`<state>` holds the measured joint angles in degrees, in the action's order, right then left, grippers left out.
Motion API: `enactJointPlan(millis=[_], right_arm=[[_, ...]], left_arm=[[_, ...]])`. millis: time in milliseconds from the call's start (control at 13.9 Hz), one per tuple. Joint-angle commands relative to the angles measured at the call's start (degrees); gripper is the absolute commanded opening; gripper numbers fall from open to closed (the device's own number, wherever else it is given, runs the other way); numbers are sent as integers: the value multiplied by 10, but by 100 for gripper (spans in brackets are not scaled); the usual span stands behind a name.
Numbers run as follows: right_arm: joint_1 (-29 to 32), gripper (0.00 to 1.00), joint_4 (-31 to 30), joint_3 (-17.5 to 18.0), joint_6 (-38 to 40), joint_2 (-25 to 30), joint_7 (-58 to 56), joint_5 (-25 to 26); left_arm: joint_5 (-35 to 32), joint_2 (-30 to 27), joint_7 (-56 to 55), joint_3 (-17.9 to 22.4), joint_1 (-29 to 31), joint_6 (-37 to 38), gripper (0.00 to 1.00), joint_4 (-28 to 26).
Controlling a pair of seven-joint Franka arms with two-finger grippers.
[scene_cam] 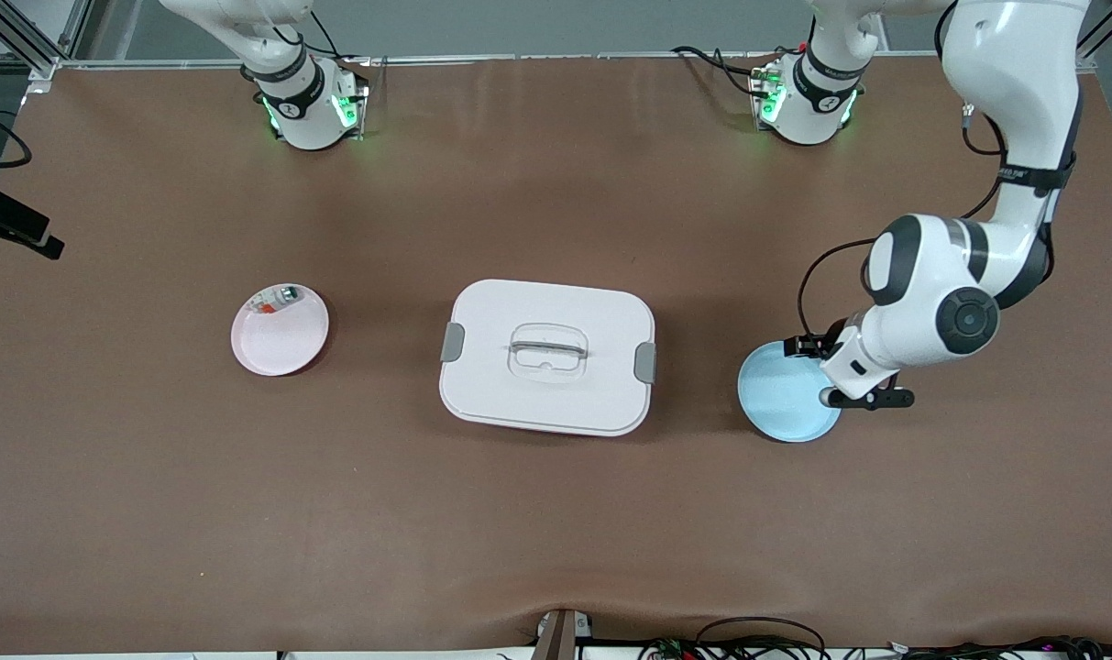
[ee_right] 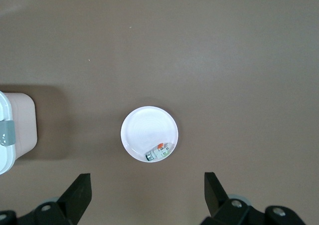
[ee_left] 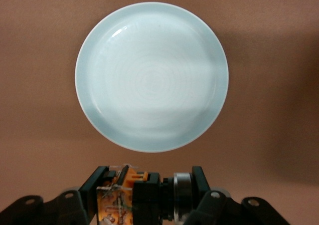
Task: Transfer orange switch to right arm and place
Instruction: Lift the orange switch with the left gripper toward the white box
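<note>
1. I have the orange switch (ee_left: 134,197) clamped crosswise between the closed fingers of the left gripper (ee_left: 144,195), which hangs just over the blue plate (scene_cam: 780,403) toward the left arm's end of the table.

2. My right gripper (ee_right: 147,195) waits high over the pink plate (scene_cam: 280,335) toward the right arm's end, its fingers spread wide and holding nothing.

3. The risk I see is the handover: the part is held at both ends by the left fingers, so the right ones may find little room to pinch and it could drop, perhaps onto the white lidded box (scene_cam: 546,357) at mid-table.

4. A second risk is mistaking the small whitish piece (ee_right: 159,151) on the pink plate for it.

5. Only the left wrist view shows the held switch; the front view hides it under the arm, yet alone shows both plates and the box together.
</note>
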<state>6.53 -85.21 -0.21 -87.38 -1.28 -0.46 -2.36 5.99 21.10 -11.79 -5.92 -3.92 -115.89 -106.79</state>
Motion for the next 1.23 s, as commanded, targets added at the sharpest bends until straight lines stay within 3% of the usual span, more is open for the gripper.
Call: enactJointPlan(millis=[0, 361, 794, 1010, 1155], right_arm=[[17, 100, 4, 6, -10, 2, -3, -10], [25, 100, 12, 6, -6, 0, -79, -10], [32, 100, 9, 6, 7, -2, -84, 5], [31, 100, 7, 7, 37, -2, -77, -9], [30, 100, 6, 7, 62, 0, -67, -47]], left_arm=[[37, -22, -94, -4, -2, 101, 35, 62], [139, -34, -307, -23, -4, 195, 35, 171], [196, -46, -537, -93, -4, 183, 35, 232], [198, -46, -629, -125, -7, 148, 35, 251], [200, -44, -691, -150, -8, 109, 35, 251]])
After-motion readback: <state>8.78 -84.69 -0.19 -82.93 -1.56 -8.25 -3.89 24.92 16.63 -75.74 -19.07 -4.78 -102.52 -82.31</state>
